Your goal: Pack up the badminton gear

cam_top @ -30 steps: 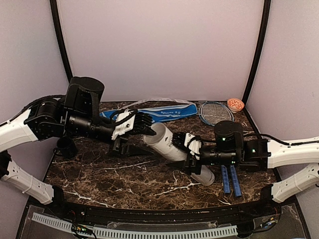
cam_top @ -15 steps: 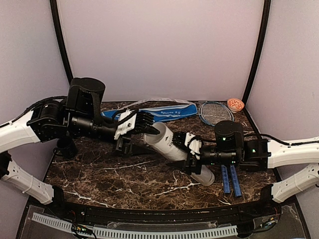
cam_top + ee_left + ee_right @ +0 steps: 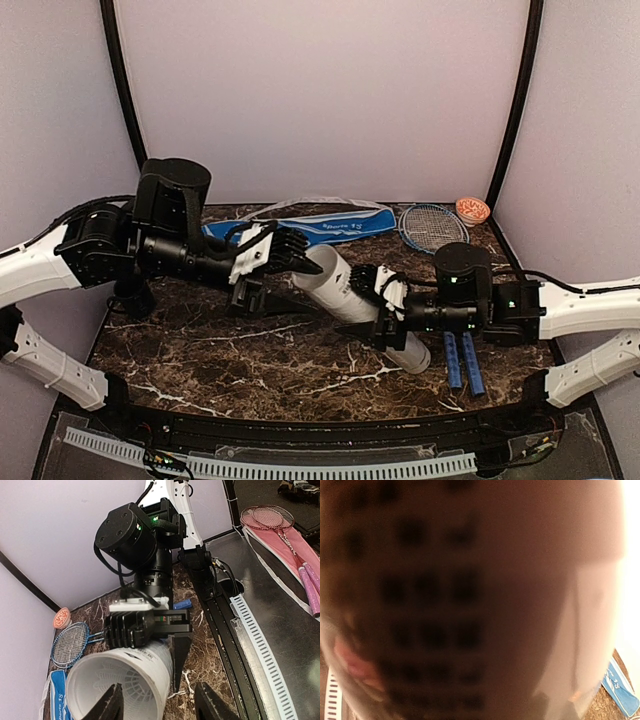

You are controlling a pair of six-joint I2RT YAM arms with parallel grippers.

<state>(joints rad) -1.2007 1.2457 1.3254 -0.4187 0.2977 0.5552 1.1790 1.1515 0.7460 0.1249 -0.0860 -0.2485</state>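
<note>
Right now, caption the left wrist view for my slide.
Right hand grips white tube, shuttlecock inside; left hand open at its mouth.

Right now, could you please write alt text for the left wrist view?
A white tube, held by the right arm's fingers, opens toward the camera with a shuttlecock inside, just ahead of the left fingers. Blue rackets lie behind.

One tube [image 3: 335, 285], two rackets [image 3: 430, 226], one cover [image 3: 340, 224], one bowl [image 3: 472, 209]

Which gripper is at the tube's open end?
The left gripper, fingers at the mouth of the white tube; the right gripper clamps it farther down its body.
</note>
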